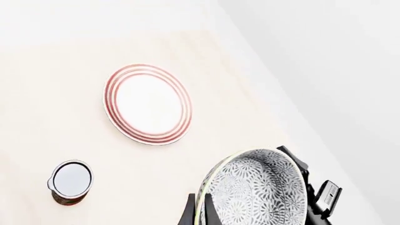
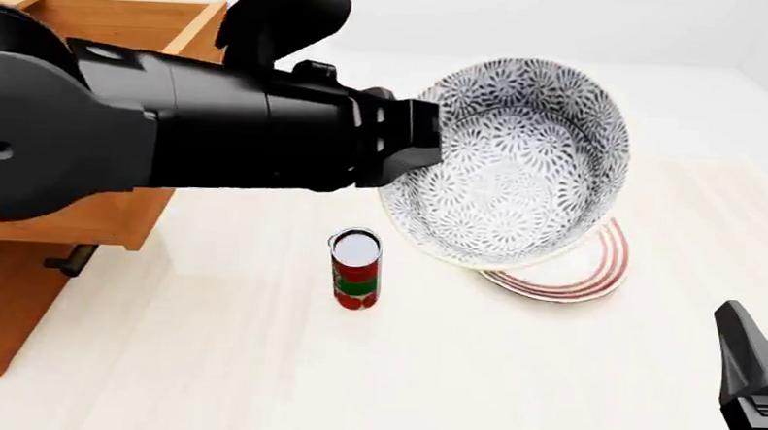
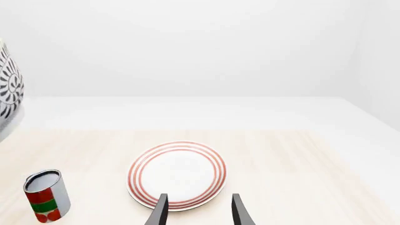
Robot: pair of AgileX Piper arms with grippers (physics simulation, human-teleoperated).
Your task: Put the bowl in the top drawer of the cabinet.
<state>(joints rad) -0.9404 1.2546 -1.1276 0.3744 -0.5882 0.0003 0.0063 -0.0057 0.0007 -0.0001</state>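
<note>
The speckled blue-grey bowl hangs tilted in the air above the plate, its inside facing the front camera. My left gripper is shut on its rim at the cabinet side; in the left wrist view the bowl fills the space at the gripper. An edge of the bowl also shows in the right wrist view. The top drawer of the wooden cabinet stands pulled open at the left, largely hidden behind my left arm. My right gripper is open and holds nothing, low at the near right.
A red-ringed white plate lies on the table under the bowl and just ahead of the right gripper. A red and green can stands upright between the cabinet and the plate. A bar handle shows below the open drawer.
</note>
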